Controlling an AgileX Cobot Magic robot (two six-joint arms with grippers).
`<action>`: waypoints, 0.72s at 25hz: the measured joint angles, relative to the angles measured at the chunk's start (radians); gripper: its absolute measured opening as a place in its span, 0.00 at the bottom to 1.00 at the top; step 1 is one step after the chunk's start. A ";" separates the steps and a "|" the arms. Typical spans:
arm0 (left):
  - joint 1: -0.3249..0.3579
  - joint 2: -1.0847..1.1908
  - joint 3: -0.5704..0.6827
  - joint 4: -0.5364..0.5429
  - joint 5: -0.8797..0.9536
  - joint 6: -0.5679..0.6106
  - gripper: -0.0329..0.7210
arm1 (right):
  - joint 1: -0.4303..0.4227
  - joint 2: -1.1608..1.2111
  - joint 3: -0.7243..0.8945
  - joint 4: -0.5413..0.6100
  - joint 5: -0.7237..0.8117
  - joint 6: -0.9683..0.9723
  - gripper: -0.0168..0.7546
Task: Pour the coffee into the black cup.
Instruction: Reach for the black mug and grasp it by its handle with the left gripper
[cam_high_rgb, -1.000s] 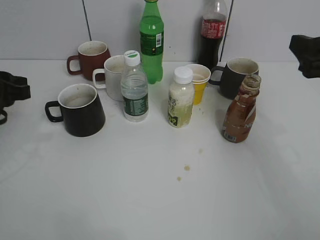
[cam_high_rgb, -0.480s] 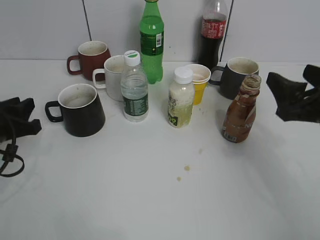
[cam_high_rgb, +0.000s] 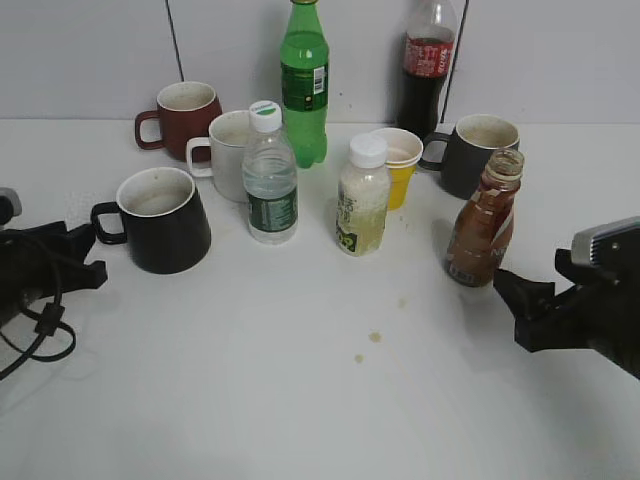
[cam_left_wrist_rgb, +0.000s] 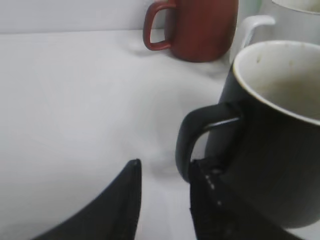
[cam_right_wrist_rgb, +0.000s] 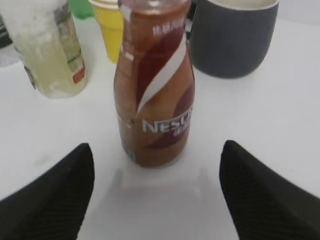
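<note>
The coffee bottle (cam_high_rgb: 483, 225), brown with a Nescafe label and no cap, stands upright at the right. In the right wrist view it (cam_right_wrist_rgb: 155, 85) stands just ahead of the jaws. My right gripper (cam_high_rgb: 512, 305) is open wide and empty, just in front of the bottle and not touching it (cam_right_wrist_rgb: 156, 160). The glossy black cup (cam_high_rgb: 165, 220) stands at the left with its handle (cam_high_rgb: 105, 222) pointing left. My left gripper (cam_high_rgb: 92, 255) is open and empty beside that handle. In the left wrist view the jaws (cam_left_wrist_rgb: 165, 170) sit just short of the handle (cam_left_wrist_rgb: 200, 132) of the cup (cam_left_wrist_rgb: 270, 150).
Behind stand a maroon mug (cam_high_rgb: 183, 118), a white mug (cam_high_rgb: 228, 150), a water bottle (cam_high_rgb: 268, 180), a green bottle (cam_high_rgb: 303, 85), a milky bottle (cam_high_rgb: 361, 200), a yellow cup (cam_high_rgb: 397, 165), a cola bottle (cam_high_rgb: 425, 70) and a dark grey mug (cam_high_rgb: 478, 150). Small brown drips (cam_high_rgb: 373, 337) mark the table.
Both arms came in from the edges. The left gripper moved right up to the black cup's handle. The right gripper dropped down and forward to just in front of the coffee bottle.
</note>
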 joint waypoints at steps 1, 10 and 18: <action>0.000 0.010 -0.014 0.013 -0.001 0.000 0.42 | 0.000 0.018 -0.003 0.002 0.000 -0.001 0.78; 0.000 0.119 -0.137 0.034 -0.001 0.001 0.50 | 0.000 0.048 -0.025 0.017 -0.005 -0.007 0.78; 0.000 0.219 -0.267 0.035 -0.017 0.001 0.49 | 0.000 0.048 -0.025 0.030 -0.007 -0.011 0.78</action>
